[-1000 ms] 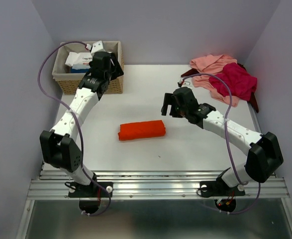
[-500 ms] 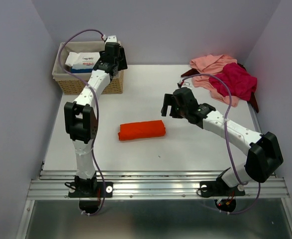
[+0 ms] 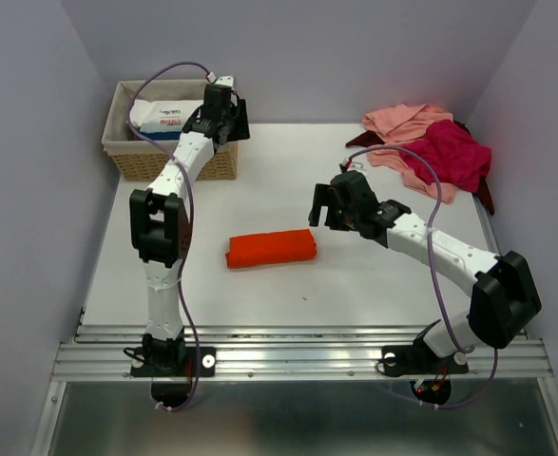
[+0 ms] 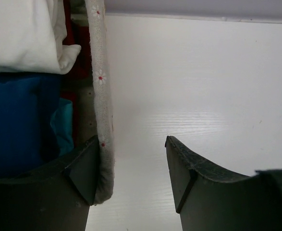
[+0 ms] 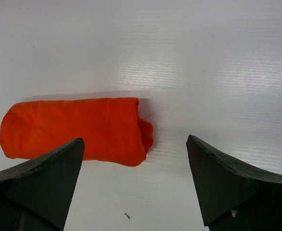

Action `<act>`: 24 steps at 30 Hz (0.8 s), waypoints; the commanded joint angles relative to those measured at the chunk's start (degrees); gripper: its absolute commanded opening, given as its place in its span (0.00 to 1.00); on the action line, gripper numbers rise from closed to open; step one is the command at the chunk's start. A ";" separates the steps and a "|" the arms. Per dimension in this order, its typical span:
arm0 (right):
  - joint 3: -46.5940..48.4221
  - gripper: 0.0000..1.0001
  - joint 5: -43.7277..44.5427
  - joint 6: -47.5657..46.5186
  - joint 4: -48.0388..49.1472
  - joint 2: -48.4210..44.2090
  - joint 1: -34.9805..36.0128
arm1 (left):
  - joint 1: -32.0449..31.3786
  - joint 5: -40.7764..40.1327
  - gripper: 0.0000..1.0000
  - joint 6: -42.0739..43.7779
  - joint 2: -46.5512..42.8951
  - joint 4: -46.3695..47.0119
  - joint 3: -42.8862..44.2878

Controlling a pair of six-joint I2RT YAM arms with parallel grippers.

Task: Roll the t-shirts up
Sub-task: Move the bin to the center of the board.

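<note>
Our left gripper straddles the cloth-lined wicker basket, jaws apart; our right gripper, jaws wide apart, hangs near the rolled orange-red cloth t-shirt.

The rolled t-shirt is plain orange-red on a white surface. The basket liner is pale with tiny red flowers.

The basket and heaped shirts flank passable table, seemingly blocked only by the orange roll.

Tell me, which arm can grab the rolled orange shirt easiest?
Right. The right claw hangs open just beside the rolled orange shirt, facing it. The left claw is far away, over the rim of the basket.
</note>
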 commanded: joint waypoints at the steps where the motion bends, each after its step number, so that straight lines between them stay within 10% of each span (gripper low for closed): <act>1: 0.43 0.93 0.78 0.68 0.79 -1.33 0.25 | -4.59 9.75 0.64 -2.55 -6.50 1.18 -2.70; 15: -4.75 0.94 3.15 3.75 0.71 -5.36 -0.27 | -16.54 20.12 0.64 -11.34 -11.42 8.12 -11.33; 24: -10.20 0.95 -2.36 7.88 1.32 -7.48 -1.51 | -16.99 13.40 0.67 -6.87 -11.95 -1.43 2.28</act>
